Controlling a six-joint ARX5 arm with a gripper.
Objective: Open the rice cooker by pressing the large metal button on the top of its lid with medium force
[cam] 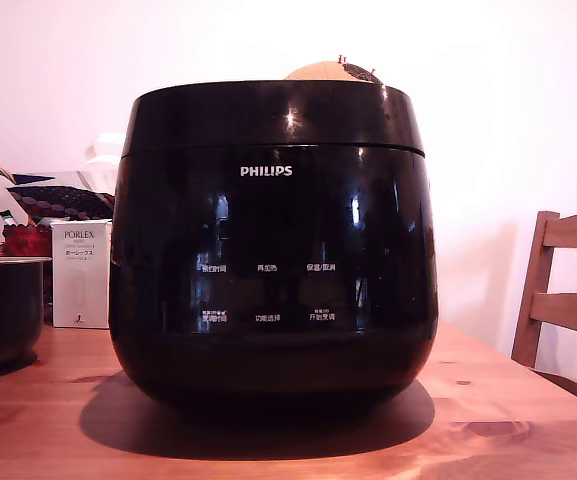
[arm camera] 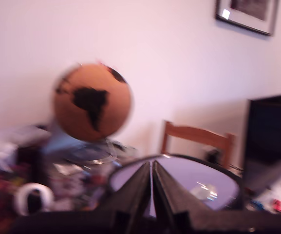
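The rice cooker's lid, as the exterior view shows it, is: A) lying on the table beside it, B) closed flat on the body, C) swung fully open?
B: the lid sits flat and level on the rice cooker, with only a thin seam between them.

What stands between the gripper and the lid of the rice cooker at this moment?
Nothing visible. In the wrist view the gripper, fingers together, hangs just over the glossy lid of the rice cooker; the globe stands behind, out of the way.
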